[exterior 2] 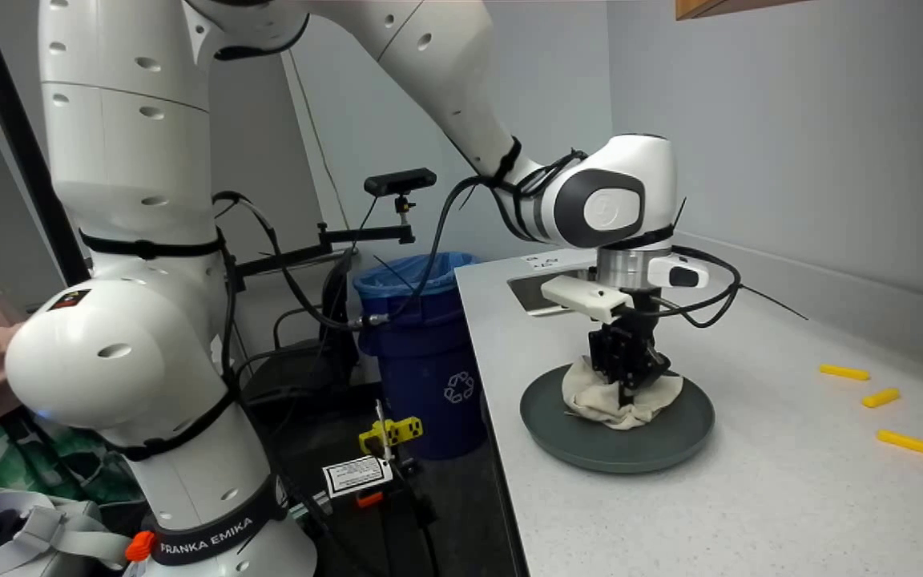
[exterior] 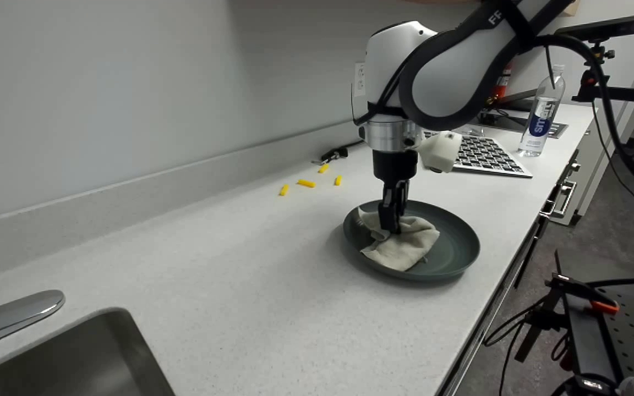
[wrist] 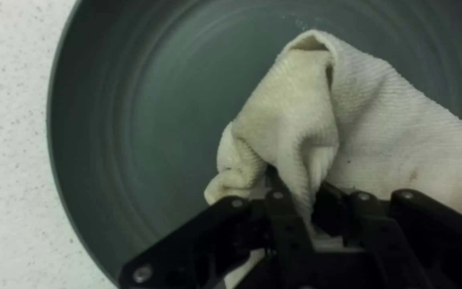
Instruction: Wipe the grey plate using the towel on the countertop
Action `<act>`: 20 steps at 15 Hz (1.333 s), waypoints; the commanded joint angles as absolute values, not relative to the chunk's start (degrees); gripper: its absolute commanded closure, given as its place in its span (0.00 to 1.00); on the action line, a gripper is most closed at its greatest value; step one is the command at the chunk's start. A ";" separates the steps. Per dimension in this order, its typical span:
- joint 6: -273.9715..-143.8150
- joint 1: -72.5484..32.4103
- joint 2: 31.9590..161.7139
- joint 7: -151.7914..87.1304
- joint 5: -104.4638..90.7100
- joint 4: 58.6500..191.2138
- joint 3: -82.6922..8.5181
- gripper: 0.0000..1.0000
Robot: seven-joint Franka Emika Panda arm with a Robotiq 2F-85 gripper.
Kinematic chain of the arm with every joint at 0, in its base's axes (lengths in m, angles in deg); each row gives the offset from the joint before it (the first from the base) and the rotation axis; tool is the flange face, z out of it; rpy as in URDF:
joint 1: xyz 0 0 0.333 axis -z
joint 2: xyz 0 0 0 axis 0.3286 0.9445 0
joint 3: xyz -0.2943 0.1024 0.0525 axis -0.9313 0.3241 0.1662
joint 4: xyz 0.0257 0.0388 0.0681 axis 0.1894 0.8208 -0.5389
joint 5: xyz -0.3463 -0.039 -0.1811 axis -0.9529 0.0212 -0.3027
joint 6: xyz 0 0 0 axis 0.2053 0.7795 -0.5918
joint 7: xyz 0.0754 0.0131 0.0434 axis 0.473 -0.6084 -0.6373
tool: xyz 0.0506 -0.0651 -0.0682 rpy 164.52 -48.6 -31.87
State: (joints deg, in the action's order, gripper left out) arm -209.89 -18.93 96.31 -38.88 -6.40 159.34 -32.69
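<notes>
The grey plate (exterior: 457, 247) lies flat on the white countertop and shows in both exterior views (exterior 2: 654, 458). The cream towel (exterior: 405, 252) lies crumpled on the plate, and it also shows in an exterior view (exterior 2: 587, 398). My gripper (exterior: 391, 224) points down over the plate with its fingertips in the towel. In the wrist view, a fold of the towel (wrist: 379, 120) is pinched between the fingers of my gripper (wrist: 298, 182). Bare plate (wrist: 171, 120) shows left of the towel there. The fingertips are partly hidden by cloth.
Several yellow pieces (exterior: 306, 183) lie near the back wall, and some show in an exterior view (exterior 2: 910, 443). A keyboard (exterior: 487, 157) and a water bottle (exterior: 540, 118) stand beyond the plate. A sink (exterior: 75, 357) is at the near end. The counter edge runs close beside the plate.
</notes>
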 commanded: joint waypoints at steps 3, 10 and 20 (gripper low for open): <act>-200.84 -18.97 97.22 -38.55 -14.42 157.82 -36.16 0.97; -198.69 -19.52 99.78 -28.50 -29.43 155.01 -40.30 0.97; -202.13 -18.60 98.68 -30.33 -16.50 153.96 -35.32 0.97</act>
State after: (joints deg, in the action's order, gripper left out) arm -204.13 -19.54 98.99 -25.52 -23.26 154.68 -37.38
